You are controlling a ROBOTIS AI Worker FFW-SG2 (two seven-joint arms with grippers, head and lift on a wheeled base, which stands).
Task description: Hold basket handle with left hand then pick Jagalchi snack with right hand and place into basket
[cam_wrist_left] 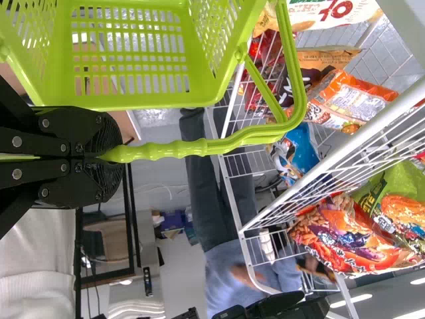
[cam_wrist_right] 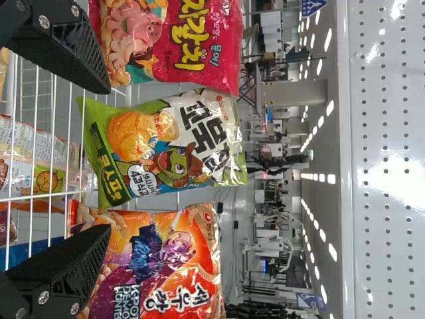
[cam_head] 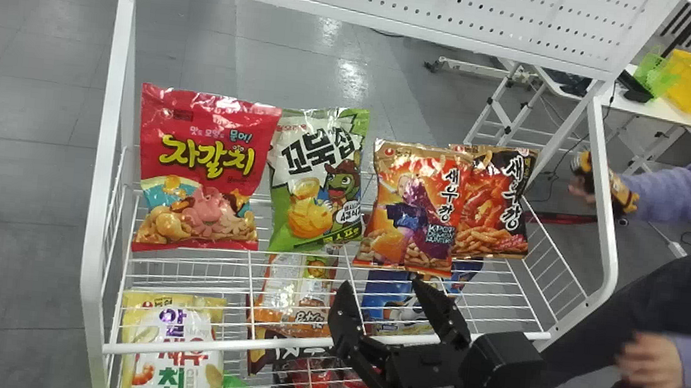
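Right gripper (cam_head: 382, 287): its two flat black fingers stand wide apart with nothing between them, in front of and below the row of snack bags. Left gripper (cam_wrist_left: 115, 157): its fingers are closed on the curved, bright-green plastic handle (cam_wrist_left: 199, 147) of a green slatted basket (cam_wrist_left: 146, 100). Ahead of the right gripper are a green-and-white glossy bag (cam_head: 318, 179) and an orange-and-purple bag (cam_head: 414, 207). The Jagalchi snack, a large red rectangular foil bag (cam_head: 205, 171), stands farther to the left, at the left end of the row on the white wire rack (cam_head: 105, 164).

Progress: the handle hold is achieved; the pick and the placing into the basket both remain. The next step presumably calls for a shift of the right gripper leftward to the red bag, since its gap now faces the green-and-white one, which could be caught by mistake.

Limits of view: the basket is cut off in the left wrist view, so its full contents cannot be judged. The right wrist view crops the red bag. A black-and-orange bag (cam_head: 500, 202) is partly covered by its orange-and-purple neighbour, and wires cross the packets lower down.
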